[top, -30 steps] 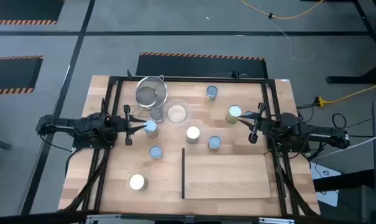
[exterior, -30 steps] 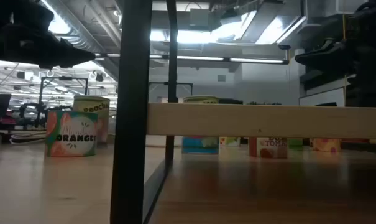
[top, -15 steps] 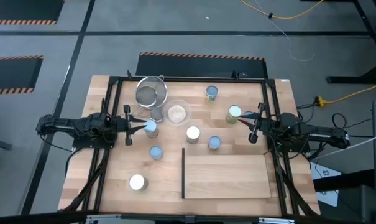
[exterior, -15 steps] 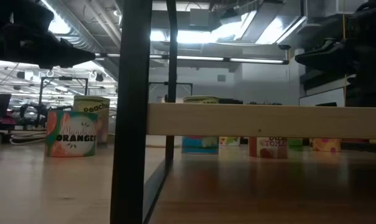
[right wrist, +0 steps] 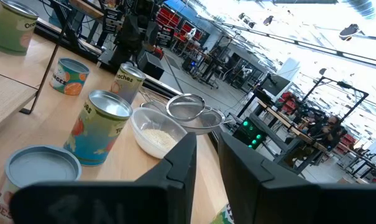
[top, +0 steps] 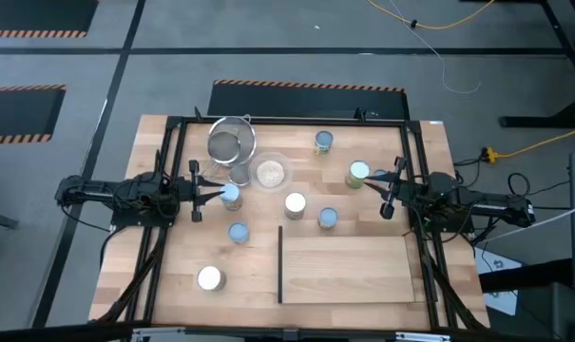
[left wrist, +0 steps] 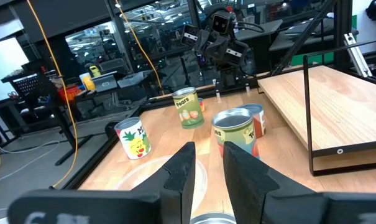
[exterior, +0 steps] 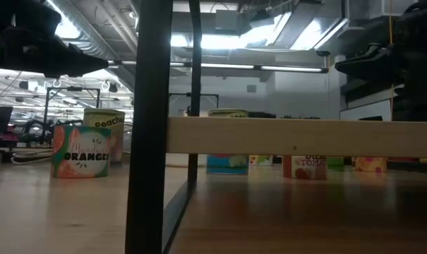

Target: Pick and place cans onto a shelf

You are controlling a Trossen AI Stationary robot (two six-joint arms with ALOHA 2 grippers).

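cans (top: pixel 295 203): 8 | shelf (top: pixel 349 269): 1 | strainers (top: pixel 230 143): 3 | bowl (top: pixel 270 172): 1 | arms: 2

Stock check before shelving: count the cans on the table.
8 small round tins: three at upper right, two by the light-wood shelf's far edge, three on the left. The arms may hide more.

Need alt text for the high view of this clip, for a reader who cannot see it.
Overhead, a wooden table carries eight cans scattered around three mesh strainers and a glass bowl of grains, with the light-wood shelf bare at the near edge. The left gripper sits beside a blue-topped can; the right gripper waits near a white-topped can.
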